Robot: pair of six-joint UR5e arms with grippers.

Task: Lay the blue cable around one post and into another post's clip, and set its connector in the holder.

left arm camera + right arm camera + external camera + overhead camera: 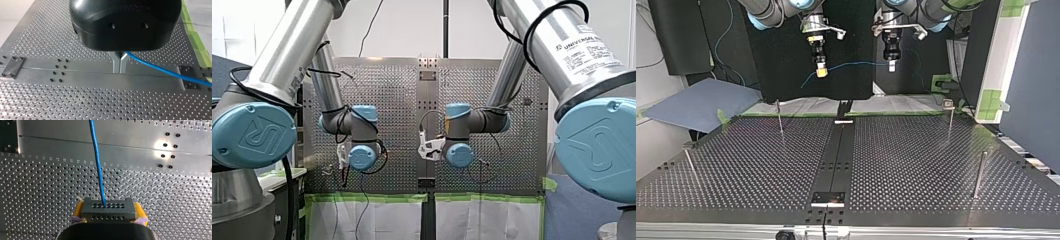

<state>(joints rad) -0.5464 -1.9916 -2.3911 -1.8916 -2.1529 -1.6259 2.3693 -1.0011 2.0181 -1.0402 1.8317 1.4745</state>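
Front view: bright, even light against a white wall. Long highlights run down the tube of my left arm (287, 50) and of my right arm (557, 40), and a pale glare patch sits at the upper edge of the perforated table (392, 100). Top view: dim by comparison. The table reads near black with a soft sheen across its far part, and the black backdrop (786, 60) behind my grippers swallows detail. Left wrist view: flat, diffuse light on the plate. The black housing of my left gripper (120, 71) shows a faint gloss, and the blue cable (160, 68) stands out clearly. Right wrist view: one hot glare spot beside the screw holes. The connector (108, 213) is evenly lit between the yellow pads (77, 211) of my right gripper (108, 207).
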